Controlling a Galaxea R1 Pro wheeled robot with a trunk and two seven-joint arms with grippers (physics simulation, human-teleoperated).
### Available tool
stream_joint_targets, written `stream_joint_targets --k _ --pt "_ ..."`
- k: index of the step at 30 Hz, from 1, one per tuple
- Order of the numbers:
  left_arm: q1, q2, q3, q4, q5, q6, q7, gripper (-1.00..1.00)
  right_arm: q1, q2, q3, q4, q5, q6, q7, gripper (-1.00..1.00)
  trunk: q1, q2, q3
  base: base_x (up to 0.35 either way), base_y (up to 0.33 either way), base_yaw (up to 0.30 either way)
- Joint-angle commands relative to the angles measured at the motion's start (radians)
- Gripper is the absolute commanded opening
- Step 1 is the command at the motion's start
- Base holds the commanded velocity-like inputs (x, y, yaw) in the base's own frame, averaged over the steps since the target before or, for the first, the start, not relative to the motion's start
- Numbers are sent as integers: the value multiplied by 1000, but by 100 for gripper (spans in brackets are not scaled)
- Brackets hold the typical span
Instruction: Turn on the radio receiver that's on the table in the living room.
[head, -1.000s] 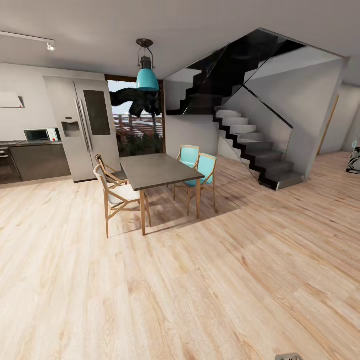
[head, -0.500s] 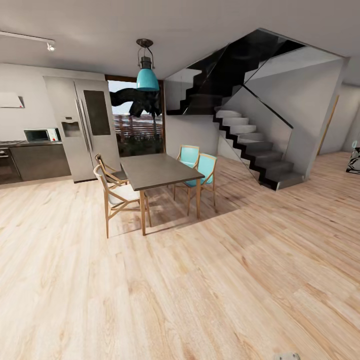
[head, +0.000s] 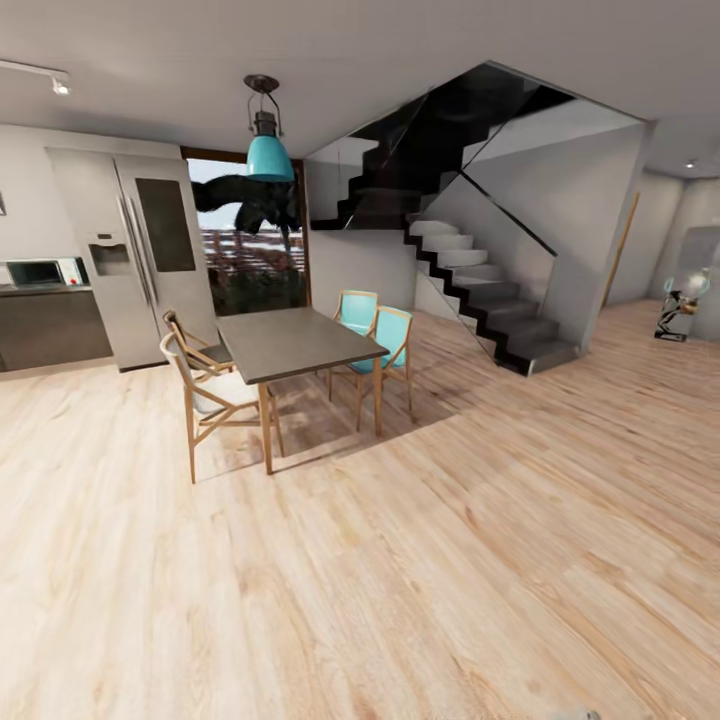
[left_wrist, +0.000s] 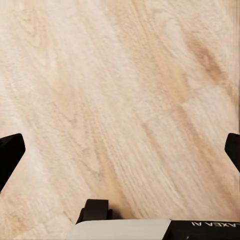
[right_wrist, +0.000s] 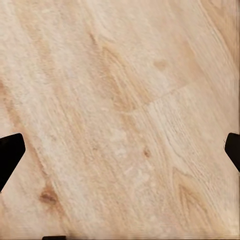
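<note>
The radio receiver, the glossy grey table and the living room are out of view. I face a kitchen-dining area across light wood floor (head: 420, 560). My left gripper (left_wrist: 120, 150) hangs over bare floorboards, open, its dark fingertips (left_wrist: 10, 152) at the frame's two sides with nothing between them. My right gripper (right_wrist: 120, 152) is open too, over the same floor, holding nothing.
A dark-topped dining table (head: 295, 345) with teal chairs (head: 385, 345) and wooden chairs (head: 205, 395) stands ahead on the left. Behind it are a steel fridge (head: 135, 260) and a teal pendant lamp (head: 268, 150). A dark staircase (head: 490, 300) rises at centre-right. Open floor leads towards a far-right passage (head: 680, 300).
The whole head view has slid left, so the camera has turned to the right. More of the far-right passage shows. Nothing in the room itself has moved.
</note>
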Motion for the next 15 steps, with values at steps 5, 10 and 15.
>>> stream_joint_targets --k 5,10,15 --pt "0 1 -1 0 -3 0 0 100 1 -6 -2 31 -2 0 1 100 0 0 0 0 0 -277" --pt "0 2 -1 0 -6 -1 0 100 1 -14 -5 124 1 -67 6 100 0 0 0 0 0 -278" --pt "0 3 -1 0 -7 -1 0 100 2 -14 -3 141 -2 -89 7 100 0 0 0 0 0 -278"
